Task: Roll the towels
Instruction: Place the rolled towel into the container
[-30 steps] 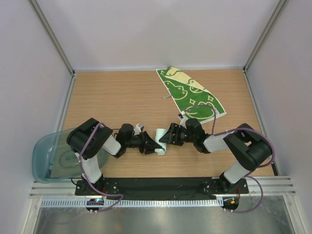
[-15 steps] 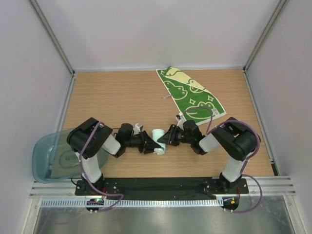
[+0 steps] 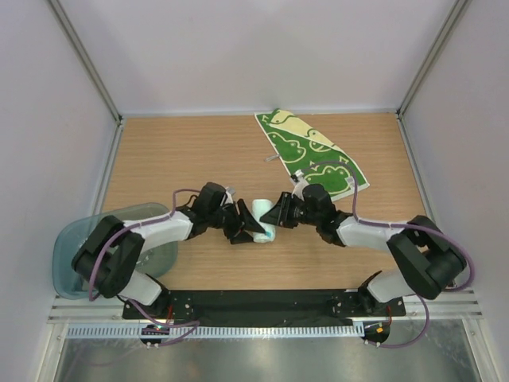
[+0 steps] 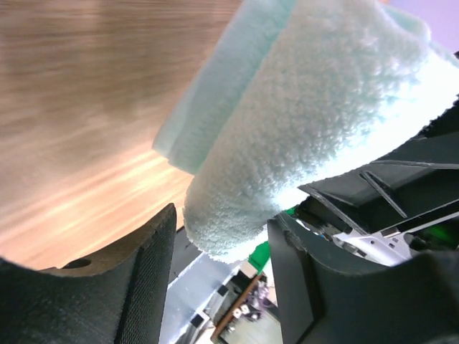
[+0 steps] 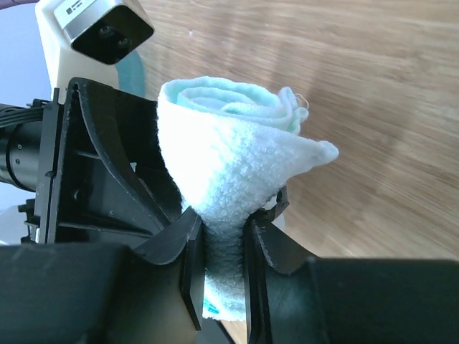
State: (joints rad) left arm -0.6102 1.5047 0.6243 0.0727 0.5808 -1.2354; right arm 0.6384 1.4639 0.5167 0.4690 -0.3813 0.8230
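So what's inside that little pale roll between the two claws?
Just more towel: the right wrist view shows the end of the mint-blue towel as coiled layers of cloth. Deeper in, its core is hidden by those layers and by the right gripper pinching it.

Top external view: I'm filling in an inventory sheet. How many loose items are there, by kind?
Towels: 2 (rolled pale mint-blue terry towel; flat green cloth towel with cream patches)
Bins: 1 (translucent teal-grey plastic bin)
Total: 3
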